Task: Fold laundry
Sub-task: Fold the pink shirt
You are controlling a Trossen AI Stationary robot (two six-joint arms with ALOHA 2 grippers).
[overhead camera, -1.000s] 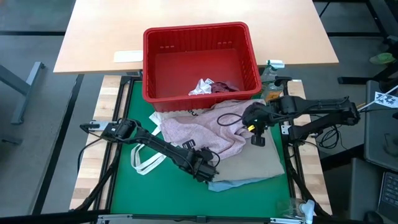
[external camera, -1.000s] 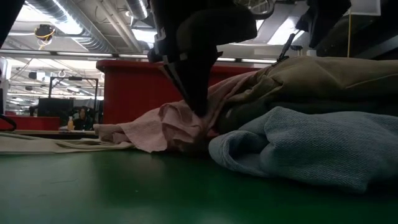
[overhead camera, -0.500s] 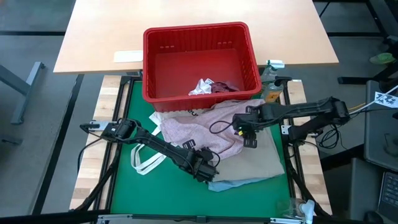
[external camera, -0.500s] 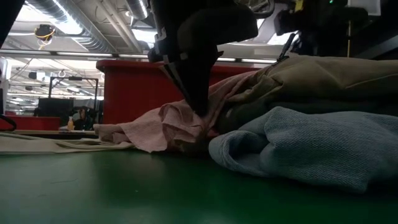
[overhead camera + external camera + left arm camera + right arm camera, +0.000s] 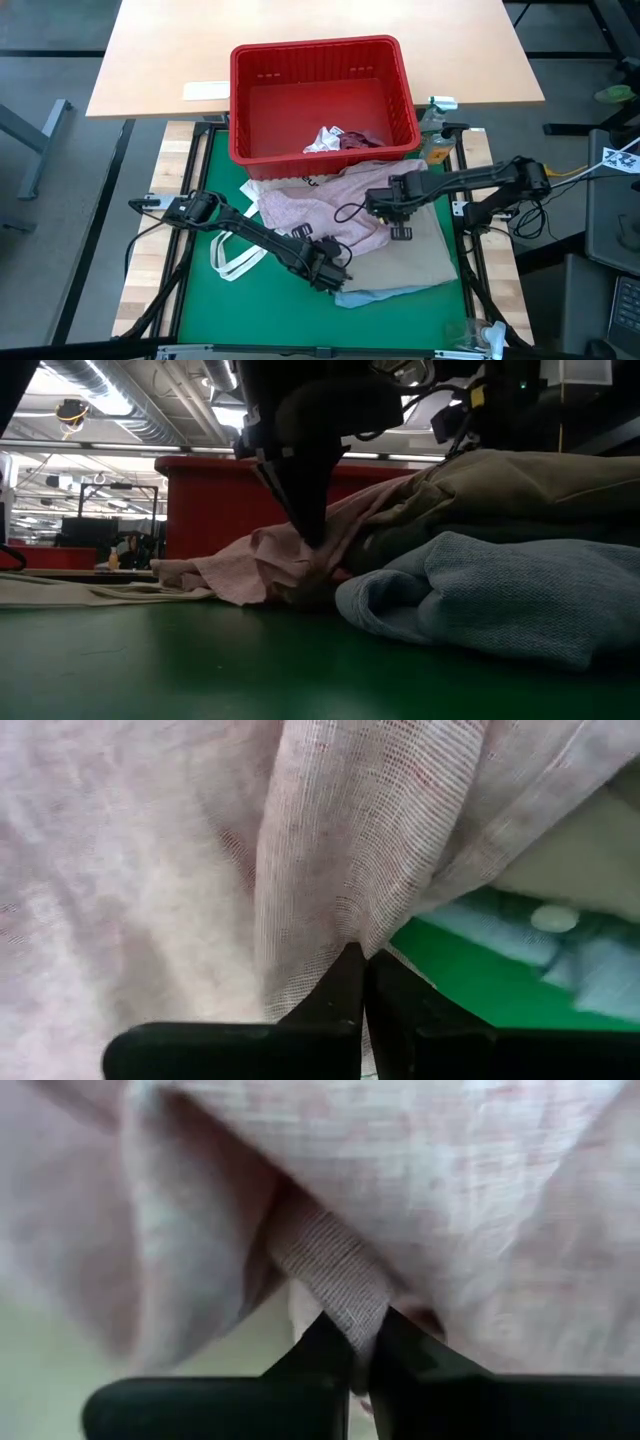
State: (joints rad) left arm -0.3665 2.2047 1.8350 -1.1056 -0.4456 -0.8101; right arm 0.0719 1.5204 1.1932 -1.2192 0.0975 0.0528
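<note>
We see the left gripper pinching the near edge of the mottled pink cloth garment, which lies on the green mat over the beige-khaki garment below the red plastic slotted basket; the right gripper is clamped on its ribbed hem.

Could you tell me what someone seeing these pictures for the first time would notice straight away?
The red basket at the far end of the green mat stands out first, with a few small pieces of cloth in it. In front of it lies the mottled pink garment, spread over a beige-khaki piece and a light blue one. The left gripper and the right gripper are each shut on a fold of the pink garment.
</note>
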